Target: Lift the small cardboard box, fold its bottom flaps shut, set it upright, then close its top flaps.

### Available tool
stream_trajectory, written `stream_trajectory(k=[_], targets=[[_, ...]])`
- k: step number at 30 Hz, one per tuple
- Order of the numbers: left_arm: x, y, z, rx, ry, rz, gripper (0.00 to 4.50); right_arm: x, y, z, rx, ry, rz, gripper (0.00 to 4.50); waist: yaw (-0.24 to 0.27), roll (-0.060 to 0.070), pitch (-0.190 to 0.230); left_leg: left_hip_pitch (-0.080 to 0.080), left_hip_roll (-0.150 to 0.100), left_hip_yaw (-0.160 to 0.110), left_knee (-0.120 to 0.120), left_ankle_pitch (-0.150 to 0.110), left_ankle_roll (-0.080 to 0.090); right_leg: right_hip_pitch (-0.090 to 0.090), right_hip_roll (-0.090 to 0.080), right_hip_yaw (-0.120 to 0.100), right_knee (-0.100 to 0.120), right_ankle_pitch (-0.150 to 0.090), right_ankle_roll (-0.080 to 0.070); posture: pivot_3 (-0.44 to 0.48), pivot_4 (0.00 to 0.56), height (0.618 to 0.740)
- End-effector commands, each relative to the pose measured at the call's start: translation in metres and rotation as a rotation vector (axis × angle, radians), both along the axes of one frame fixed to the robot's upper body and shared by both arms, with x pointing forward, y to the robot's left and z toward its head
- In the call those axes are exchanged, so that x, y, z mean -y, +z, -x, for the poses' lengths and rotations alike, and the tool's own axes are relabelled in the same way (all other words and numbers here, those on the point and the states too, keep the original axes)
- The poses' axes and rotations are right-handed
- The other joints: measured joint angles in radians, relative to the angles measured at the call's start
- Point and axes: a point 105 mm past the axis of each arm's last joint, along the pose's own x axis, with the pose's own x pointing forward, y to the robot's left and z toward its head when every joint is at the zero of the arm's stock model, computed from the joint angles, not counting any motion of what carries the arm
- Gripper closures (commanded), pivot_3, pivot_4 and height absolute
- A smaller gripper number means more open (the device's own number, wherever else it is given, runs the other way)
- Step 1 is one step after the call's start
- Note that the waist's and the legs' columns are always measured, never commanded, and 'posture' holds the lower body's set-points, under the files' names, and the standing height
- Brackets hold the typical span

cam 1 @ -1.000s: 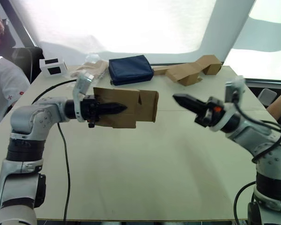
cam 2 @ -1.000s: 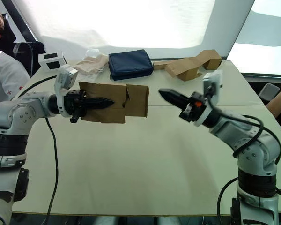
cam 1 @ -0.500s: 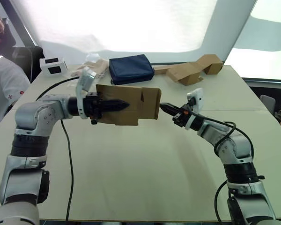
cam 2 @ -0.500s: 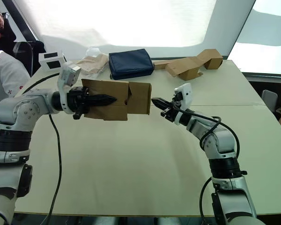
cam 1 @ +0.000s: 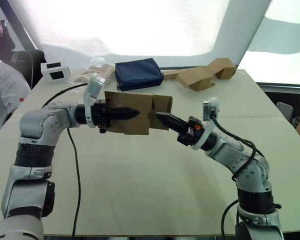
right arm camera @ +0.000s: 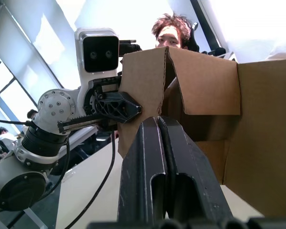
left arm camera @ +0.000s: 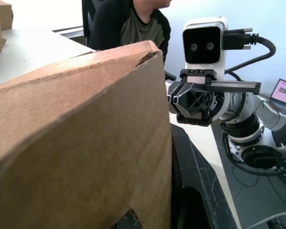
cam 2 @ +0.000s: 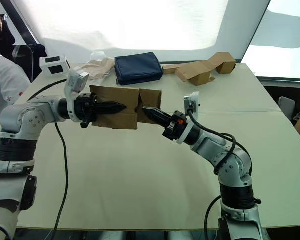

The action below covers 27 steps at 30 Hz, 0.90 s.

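The small cardboard box (cam 1: 140, 102) hangs on its side above the table, plain brown. My left gripper (cam 1: 131, 113) is shut on its near wall, one finger (left arm camera: 195, 181) lying against the outside of the cardboard (left arm camera: 86, 133). The box's right end is open, its short flaps (cam 1: 163, 104) sticking out. My right gripper (cam 1: 159, 117) is shut, fingers (right arm camera: 157, 143) pressed together, its tip touching that open end just below a hanging flap (right arm camera: 205, 86). I cannot tell whether these are the bottom or the top flaps.
At the table's (cam 1: 140, 190) far edge lie a navy pouch (cam 1: 138, 74), tan angular cardboard pieces (cam 1: 202, 76), a crumpled bag (cam 1: 97, 72) and a white box with dark windows (cam 1: 55, 71). A black cable (cam 1: 72, 165) trails on the left. A person (cam 1: 0, 90) sits at the far left.
My right gripper has swung left from the table's right side until its tip reached the box's open end. The left gripper with the box edged slightly right.
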Motion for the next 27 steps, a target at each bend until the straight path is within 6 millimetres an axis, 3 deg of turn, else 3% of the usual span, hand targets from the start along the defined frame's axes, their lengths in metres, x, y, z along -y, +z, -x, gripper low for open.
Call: stream_trajectory(k=[1,3,5,7,10,14,17,21,27], targets=[[0.001,0.015,0.005,0.064,-0.012,0.01,4.5,0.002,0.011,0.006,0.028,0.003,-0.049,2.84,0.0,0.0,0.0,0.0,0.0,0.0,0.0,0.0,0.0,0.0,0.0,0.0,0.0,0.0,0.0,0.0,0.15,0.74],[0.0,0.016,0.005,0.065,-0.008,0.009,4.5,0.018,0.021,0.005,0.027,-0.019,-0.102,2.08,0.0,0.0,0.0,0.0,0.0,0.0,0.0,0.0,0.0,0.0,0.0,0.0,0.0,0.0,0.0,0.0,0.15,0.74],[-0.001,0.017,0.005,0.064,-0.005,0.008,4.5,0.041,0.034,0.001,0.032,-0.068,-0.174,2.08,0.003,0.0,0.0,0.0,0.0,0.0,0.0,0.0,0.0,0.0,0.0,0.0,0.0,0.0,0.0,0.0,0.15,0.74],[-0.001,0.017,0.005,0.062,-0.005,0.009,4.5,0.072,0.036,-0.018,0.015,-0.217,-0.211,2.08,0.002,0.0,0.0,0.0,0.0,0.0,0.0,0.0,0.0,0.001,-0.001,0.0,-0.001,0.0,0.0,0.0,0.15,0.74],[-0.001,0.017,0.005,0.063,-0.006,0.01,4.5,0.088,0.022,-0.041,-0.025,-0.365,-0.167,2.81,-0.001,0.0,0.0,0.0,0.0,0.0,0.0,0.0,0.0,0.0,0.0,0.0,0.0,0.0,0.0,0.0,0.15,0.74],[0.0,0.018,0.005,0.066,-0.012,0.012,4.5,0.077,-0.007,-0.066,-0.071,-0.459,-0.02,4.48,-0.007,0.0,0.0,0.0,0.0,0.0,0.0,0.0,0.0,0.0,0.001,0.0,0.0,0.0,0.0,0.0,0.15,0.74],[0.001,0.019,0.006,0.068,-0.016,0.014,4.5,0.058,-0.025,-0.08,-0.099,-0.485,0.088,4.48,-0.008,0.001,0.0,0.0,0.001,0.001,0.0,0.0,0.0,-0.001,0.002,0.001,0.001,0.0,0.0,0.0,0.15,0.74],[0.001,0.019,0.006,0.071,-0.016,0.013,4.5,0.03,-0.027,-0.075,-0.082,-0.395,0.097,4.48,-0.004,0.001,0.001,0.0,0.001,0.001,-0.001,0.0,0.0,-0.001,0.002,0.001,0.001,0.0,0.0,0.0,0.15,0.74],[-0.001,0.018,0.006,0.071,-0.002,0.009,4.5,0.0,-0.002,-0.026,-0.018,-0.107,-0.045,4.48,0.002,0.001,0.001,-0.002,0.0,0.0,0.0,0.0,0.0,-0.002,0.0,0.001,0.0,0.0,0.0,0.0,0.15,0.74]])
